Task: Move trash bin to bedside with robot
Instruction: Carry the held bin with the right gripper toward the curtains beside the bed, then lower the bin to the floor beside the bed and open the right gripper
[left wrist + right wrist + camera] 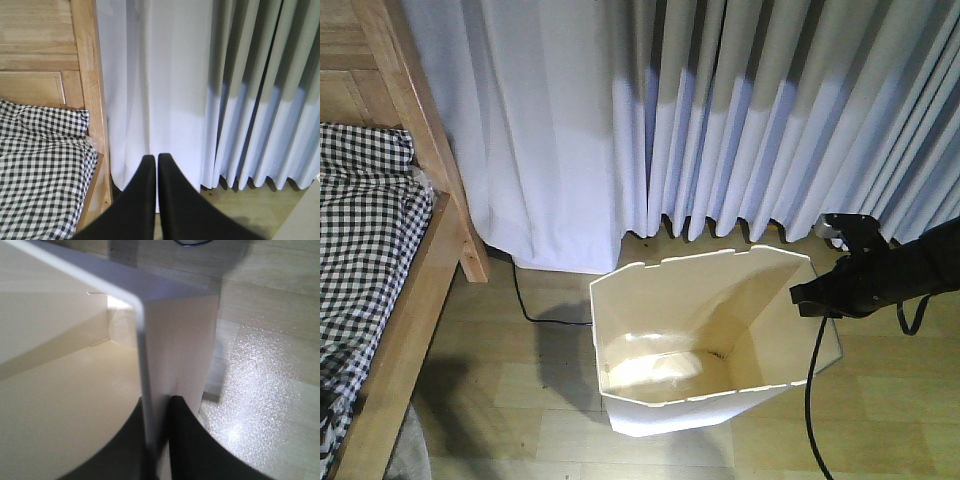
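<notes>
While your right gripper (817, 297) sits at the right edge of the trash bin (710, 345), its jaws are clamped on the bin's rim: in the right wrist view one black finger (125, 450) lies inside the wall and the other outside, thin white wall pinched between them. Right gripper (152, 450) same thing there, trash bin (75, 405) fills the left and centre of that view. Bin is held up above the light wood floor (880, 420), tilted a bit, open mouth toward the camera, just in front of the white curtain (720, 110). The bedside (430, 200) is at the left, wooden post and frame with checked bedding (365, 220); bin is apart from it, bare floor between. A black cable (535, 315) lies on the floor between post and bin, another hangs from your right arm. Left gripper (152, 165) hangs in the air, jaws together with only a sliver between the tips, holding nothing, pointed at the curtain (210, 90) beside the bed frame (92, 100).
</notes>
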You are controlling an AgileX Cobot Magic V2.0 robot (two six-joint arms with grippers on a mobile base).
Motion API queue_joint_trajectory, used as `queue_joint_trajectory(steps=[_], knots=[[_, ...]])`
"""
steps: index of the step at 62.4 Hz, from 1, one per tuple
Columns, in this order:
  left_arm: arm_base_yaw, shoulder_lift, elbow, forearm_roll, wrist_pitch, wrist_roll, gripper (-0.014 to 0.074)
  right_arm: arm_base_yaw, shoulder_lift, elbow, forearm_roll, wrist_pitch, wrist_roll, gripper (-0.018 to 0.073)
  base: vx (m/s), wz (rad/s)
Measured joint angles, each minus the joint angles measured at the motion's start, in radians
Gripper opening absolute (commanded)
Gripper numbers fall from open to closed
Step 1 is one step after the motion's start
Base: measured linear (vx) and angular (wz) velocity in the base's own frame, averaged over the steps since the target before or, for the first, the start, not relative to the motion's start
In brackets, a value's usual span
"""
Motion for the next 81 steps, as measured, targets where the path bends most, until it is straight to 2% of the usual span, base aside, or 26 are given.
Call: queue_joint_trajectory(steps=[53, 63, 73, 81], knots=[[0.0, 0.0, 0.0, 0.0, 0.0, 0.0, -0.0006, 0.0, 0.0, 0.0, 0.003, 0.003, 0.0, -0.0006, 0.01, 0.0], [0.0, 0.0, 0.0, 0.0, 0.0, 0.0, -0.0006, 0.0, 0.0, 0.0, 0.043, -0.018, 0.009, -0.0006, 0.0, 0.0], [0.0, 0.0, 0.0, 0.0, 0.0, 0.0, -0.0006, 0.001, 0.014, -0.002, 0.097, -0.106, 0.064, -0.0004, 0.0, 0.0], [0.0, 0.0, 0.0, 0.0, 0.0, 0.0, -0.0006, -0.034, 0.076, -0.052, 0.114, -0.12, 0.079, -0.0003, 0.0, 0.0]])
